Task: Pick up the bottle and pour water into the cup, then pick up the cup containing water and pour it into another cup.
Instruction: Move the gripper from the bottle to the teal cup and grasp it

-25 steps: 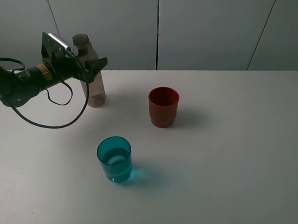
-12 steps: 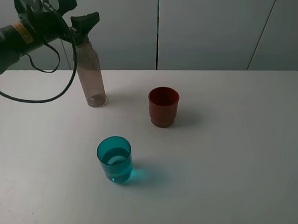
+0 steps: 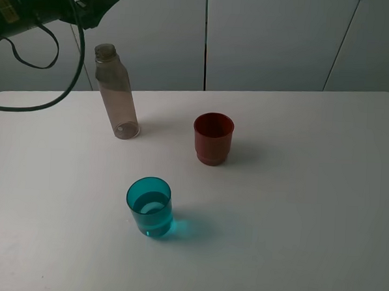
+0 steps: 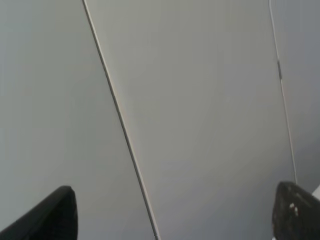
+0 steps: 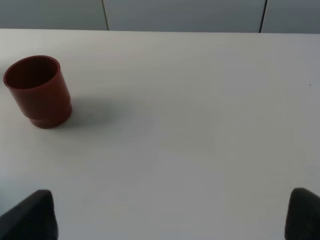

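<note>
So my left gripper (image 4: 172, 212) is spread wide and empty up above the far-left corner of the table (image 3: 309, 190), right gripper (image 5: 167, 215) spread too; bottle (image 3: 116, 92) stands by the far edge, teal cup (image 3: 150, 206) nearer, red cup (image 3: 213, 138) mid-table.

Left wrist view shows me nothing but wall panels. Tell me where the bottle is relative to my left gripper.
Observer: The bottle stands upright on the table. The left gripper hangs higher, open and clear of it.
Operator: Report what the cup holds.
Observer: The teal cup holds some water. It stands nearer the exterior camera than the bottle.
Operator: Now locate the other cup.
Observer: The red cup stands upright, right of the bottle in the exterior view, apart from both.
</note>
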`<move>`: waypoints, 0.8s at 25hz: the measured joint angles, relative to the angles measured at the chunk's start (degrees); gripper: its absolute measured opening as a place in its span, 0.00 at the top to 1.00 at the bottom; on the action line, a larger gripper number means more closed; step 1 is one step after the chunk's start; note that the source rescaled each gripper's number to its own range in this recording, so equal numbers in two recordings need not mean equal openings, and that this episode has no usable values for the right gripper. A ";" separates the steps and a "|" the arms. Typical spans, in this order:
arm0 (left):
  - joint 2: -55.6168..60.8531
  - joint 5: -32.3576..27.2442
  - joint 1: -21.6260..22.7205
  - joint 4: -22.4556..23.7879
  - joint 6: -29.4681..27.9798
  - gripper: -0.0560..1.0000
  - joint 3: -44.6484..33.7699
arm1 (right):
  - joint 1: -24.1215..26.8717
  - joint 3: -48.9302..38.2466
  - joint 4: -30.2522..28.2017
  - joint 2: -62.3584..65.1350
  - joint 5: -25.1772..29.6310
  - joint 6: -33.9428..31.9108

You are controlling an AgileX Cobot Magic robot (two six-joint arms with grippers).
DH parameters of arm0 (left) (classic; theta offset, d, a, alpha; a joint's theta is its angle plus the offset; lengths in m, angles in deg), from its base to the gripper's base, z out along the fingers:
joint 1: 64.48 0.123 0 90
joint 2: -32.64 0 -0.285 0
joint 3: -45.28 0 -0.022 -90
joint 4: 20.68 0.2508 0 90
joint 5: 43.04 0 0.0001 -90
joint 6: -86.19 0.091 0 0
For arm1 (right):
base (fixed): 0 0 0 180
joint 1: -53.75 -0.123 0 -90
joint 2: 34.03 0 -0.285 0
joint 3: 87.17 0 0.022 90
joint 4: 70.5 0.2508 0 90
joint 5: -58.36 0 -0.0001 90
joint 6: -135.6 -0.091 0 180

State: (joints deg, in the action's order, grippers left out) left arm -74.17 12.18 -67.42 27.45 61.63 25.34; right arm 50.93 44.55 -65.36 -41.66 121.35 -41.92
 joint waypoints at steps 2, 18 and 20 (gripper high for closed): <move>0.83 -0.76 -0.28 1.19 -0.89 0.00 0.00 | 0.00 0.00 0.00 0.00 0.00 0.00; 11.67 -20.03 -12.03 3.95 -13.67 0.00 -0.77 | 0.00 0.00 0.00 0.00 0.00 0.00; 11.80 -20.03 -12.29 8.35 -17.90 0.00 -0.77 | 0.00 0.00 0.00 0.00 0.00 0.00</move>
State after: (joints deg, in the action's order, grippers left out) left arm -62.37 -7.85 -79.70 35.80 43.72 24.57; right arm 50.93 44.55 -65.36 -41.66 121.35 -41.92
